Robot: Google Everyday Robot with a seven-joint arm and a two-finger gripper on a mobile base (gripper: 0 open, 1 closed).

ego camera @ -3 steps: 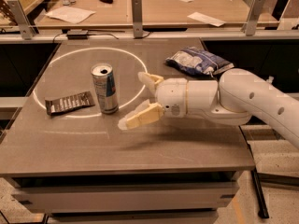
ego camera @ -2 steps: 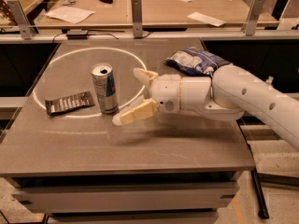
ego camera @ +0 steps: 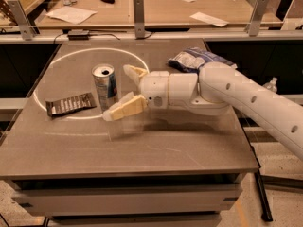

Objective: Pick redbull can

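The redbull can (ego camera: pixel 105 85) stands upright on the grey table (ego camera: pixel 156 145), left of centre, silver and blue with an open silver top. My gripper (ego camera: pixel 119 92) reaches in from the right on a white arm (ego camera: pixel 227 91) and is open. One cream finger (ego camera: pixel 134 72) lies behind and right of the can, the other finger (ego camera: pixel 124 109) in front and right of it. The can sits just at the mouth of the open fingers, and I see no touch.
A flat dark brown foil wrapper (ego camera: pixel 71 104) lies left of the can. A blue-and-white snack bag (ego camera: pixel 196 59) lies at the back right, partly behind my arm. A white circle is marked on the table. A shelf with papers stands behind.
My gripper has moved left toward the can; its open fingers now reach the can's right side. The can, wrapper and bag have not moved.
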